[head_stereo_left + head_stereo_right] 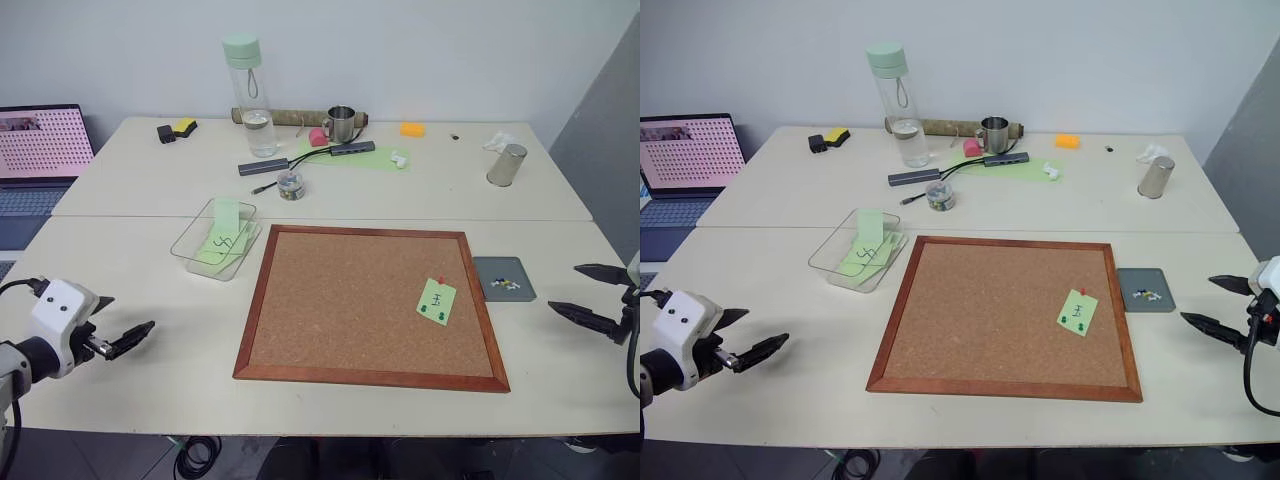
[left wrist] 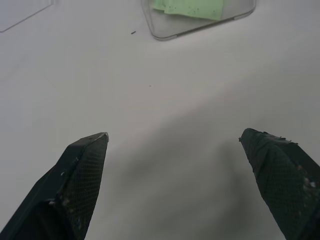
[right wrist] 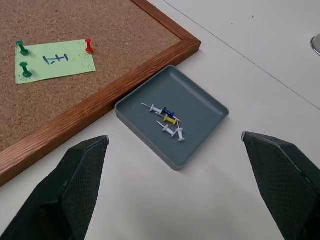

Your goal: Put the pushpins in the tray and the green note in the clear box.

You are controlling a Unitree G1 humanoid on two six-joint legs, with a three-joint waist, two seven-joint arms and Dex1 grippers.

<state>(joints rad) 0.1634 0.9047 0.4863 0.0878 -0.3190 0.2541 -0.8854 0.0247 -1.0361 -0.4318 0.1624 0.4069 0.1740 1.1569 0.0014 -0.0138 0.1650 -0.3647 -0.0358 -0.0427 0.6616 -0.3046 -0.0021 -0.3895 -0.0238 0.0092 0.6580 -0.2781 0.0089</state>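
- From the head view, the green note (image 1: 436, 301) with the "H" mark sits on the big corkboard (image 1: 350, 300), near its right edge. A red pushpin (image 1: 440, 281) holds its top and two dark green pushpins (image 1: 432, 312) hold its bottom. The small grey tray (image 1: 489, 279) lies on the table (image 1: 150, 290) just right of the corkboard, with a few other pins in it. The clear box (image 1: 214, 237) sits off the board's upper left corner, with other green papers inside. The left gripper (image 1: 118, 322) hangs over the table at the left with its fingers apart, holding nothing. The right gripper (image 1: 590, 293) waits at the right edge, near the tray — fingers wide, empty too.
- In the left wrist view, the two black fingers (image 2: 75, 185) stand far apart over bare table, and a corner of the clear box shows ahead.
- In the right wrist view, the spread fingers (image 3: 75, 190) point at the tray — white, blue and yellow pins (image 3: 168, 120) lie in it. The note is pinned flat just past the board's wooden frame.
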